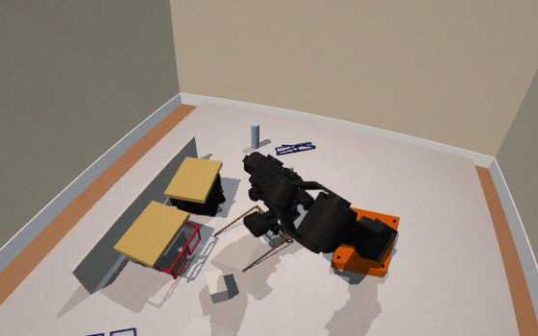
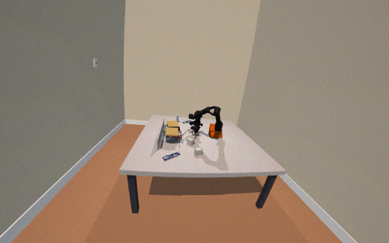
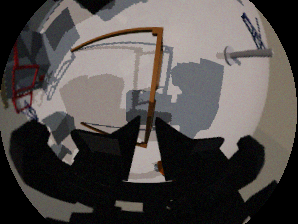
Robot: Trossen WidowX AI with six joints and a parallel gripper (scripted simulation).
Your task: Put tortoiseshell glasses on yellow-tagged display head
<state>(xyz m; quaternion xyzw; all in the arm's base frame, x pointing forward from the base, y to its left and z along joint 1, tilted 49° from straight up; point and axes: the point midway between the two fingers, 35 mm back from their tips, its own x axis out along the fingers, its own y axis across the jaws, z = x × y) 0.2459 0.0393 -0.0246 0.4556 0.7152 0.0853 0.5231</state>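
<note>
The tortoiseshell glasses point(image 1: 235, 221) point(image 3: 157, 60) are unfolded below my gripper, temples pointing towards the heads; whether they touch the table is unclear. My gripper point(image 3: 148, 119) is slightly open, its fingertips parted on either side of the front frame near one end. In the top view the arm hides the fingers and part of the frame. A black display head point(image 1: 196, 206) stands under the rear yellow board point(image 1: 195, 178). A grey head stands under the front yellow board point(image 1: 153, 230) and wears red glasses point(image 1: 175, 274). I cannot make out the yellow tag.
A grey upright panel point(image 1: 87, 276) stands behind the heads. A grey-blue cylinder point(image 1: 255, 136) point(image 3: 255, 53) stands near navy glasses point(image 1: 295, 149). More navy glasses point(image 2: 171, 156) lie at the front. Two pale blocks point(image 2: 199, 151) point(image 2: 190, 141) stand on the table. The arm's base point(image 1: 347, 261) is orange.
</note>
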